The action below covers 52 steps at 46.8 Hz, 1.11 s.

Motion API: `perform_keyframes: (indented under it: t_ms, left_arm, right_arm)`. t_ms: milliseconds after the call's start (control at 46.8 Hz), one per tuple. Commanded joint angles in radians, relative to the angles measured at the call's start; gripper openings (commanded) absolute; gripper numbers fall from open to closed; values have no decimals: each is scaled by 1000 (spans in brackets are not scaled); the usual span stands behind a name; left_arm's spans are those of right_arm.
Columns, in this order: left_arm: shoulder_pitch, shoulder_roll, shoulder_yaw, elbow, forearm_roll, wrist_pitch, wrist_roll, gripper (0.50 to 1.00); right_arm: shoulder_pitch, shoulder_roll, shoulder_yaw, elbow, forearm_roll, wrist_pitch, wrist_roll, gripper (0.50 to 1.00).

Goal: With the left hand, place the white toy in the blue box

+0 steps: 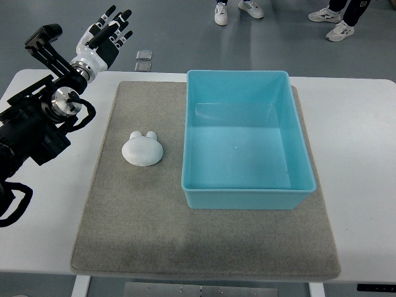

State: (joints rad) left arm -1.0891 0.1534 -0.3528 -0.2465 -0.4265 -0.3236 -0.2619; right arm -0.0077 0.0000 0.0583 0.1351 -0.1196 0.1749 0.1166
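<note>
Raised at the far left corner of the scene, the left hand (106, 36) holds nothing: its white palm is tilted up and its black-tipped fingers (119, 20) are extended and slightly spread, pointing away toward the floor beyond the surface. The dark left arm (37, 127) enters from the left edge of the view and runs diagonally up to that hand, with cables looping beside its joints. The hand is well apart from everything on the mat.

The white toy (142, 150), a rounded figure with two small ear-like bumps on its far side, lies on the grey mat (124, 216), left of centre. It sits just beside the blue box (247, 195), apart from its left wall and not touching it. The box is a rectangular, open-topped bin resting on the right half of the mat; its interior shows only bare blue floor. The mat covers most of the white surface (359, 142), which shows as a bare band on either side.

On the grey floor behind the surface lie two small square plates (144, 60), and the shoes of people (238, 11) standing there show along the top edge.
</note>
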Motion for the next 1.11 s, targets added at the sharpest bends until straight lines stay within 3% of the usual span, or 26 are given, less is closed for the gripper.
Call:
perform_keyframes:
  t_ms: [0, 598, 918, 1089]
  left_arm:
    - [8, 0, 0, -2, 0, 0, -2, 992]
    - [14, 11, 18, -13, 21, 3, -19, 981]
    - [5, 23, 18, -89, 340, 64, -20, 975]
    - [-9, 97, 21, -192, 488, 70, -16, 973]
  right_arm:
    - [0, 0, 0, 1, 0, 0, 0, 936]
    - [0, 0, 0, 0, 0, 0, 0, 936]
    - [0, 0, 0, 0, 0, 0, 0, 936]
    - [0, 0, 0, 0, 0, 0, 0, 936]
